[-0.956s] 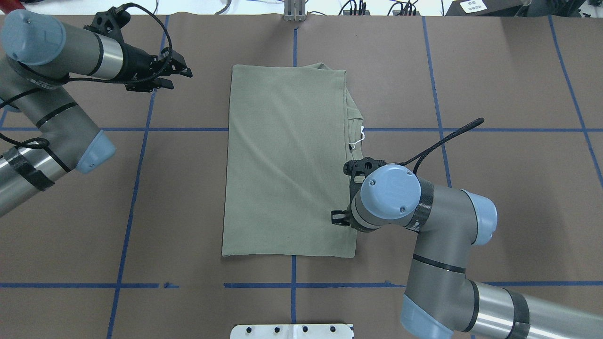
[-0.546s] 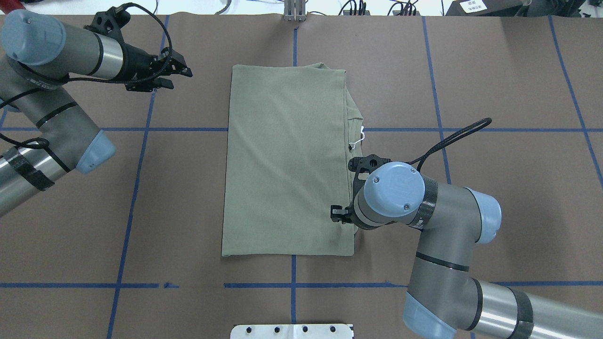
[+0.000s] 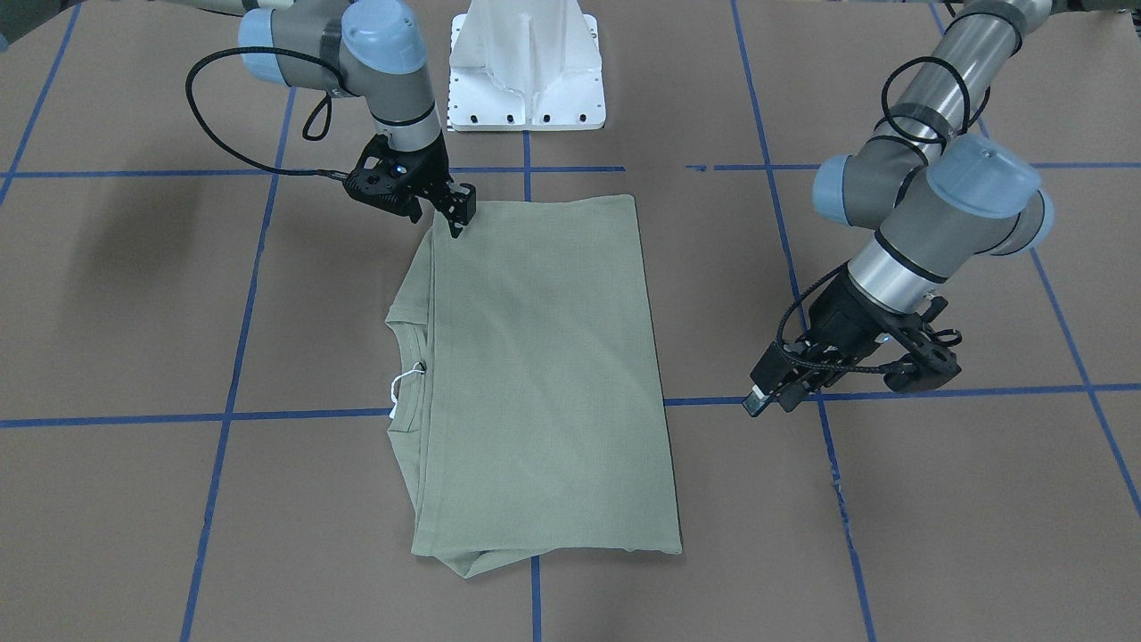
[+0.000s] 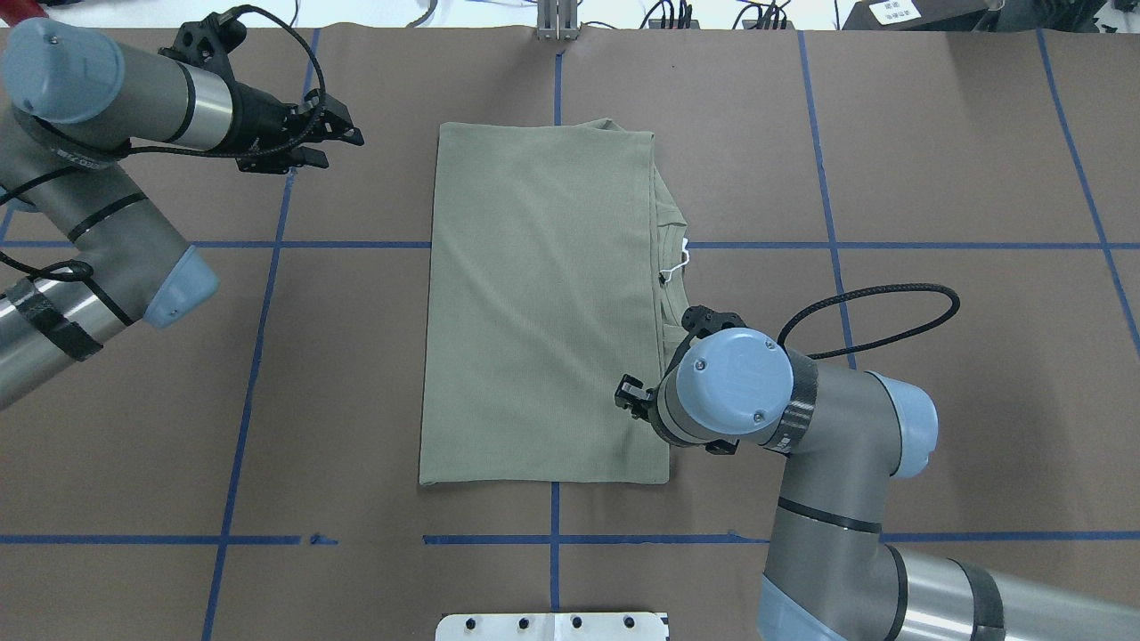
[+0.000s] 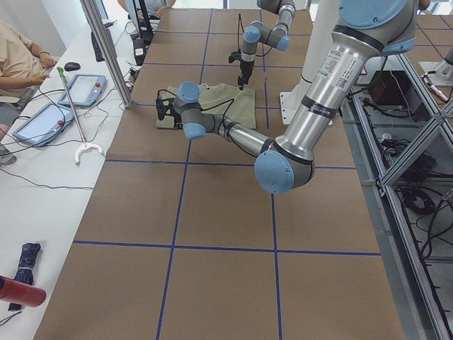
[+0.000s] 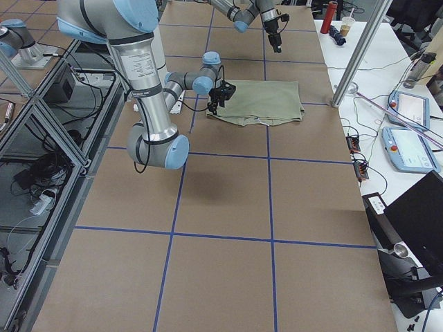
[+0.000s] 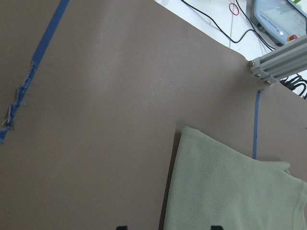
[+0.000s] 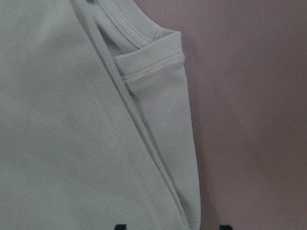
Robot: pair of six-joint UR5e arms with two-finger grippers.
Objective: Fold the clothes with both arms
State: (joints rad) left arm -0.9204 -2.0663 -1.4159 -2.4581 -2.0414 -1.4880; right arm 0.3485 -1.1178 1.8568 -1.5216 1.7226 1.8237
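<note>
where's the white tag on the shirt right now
In the overhead view the white tag hangs at the collar on the shirt's right edge, beside the blue tape line, a little farther from the robot than the right gripper.

Bright, white, diffuse light falls from above on the brown paper-covered desk (image 4: pixel 935 133). The sage-green folded knit shirt (image 4: pixel 543 303) casts only a thin dark line along its edges, plainest down its left side in the left wrist view. In the front-facing view a broad, soft shadow lies on the desk to the left of the shirt. Beyond the shirt, past the desk's far edge, the overhead view shows a white surface with cables on it. The right wrist view is soft: the shirt's weave is slightly blurred and the desk beside it looks pinkish.
</note>
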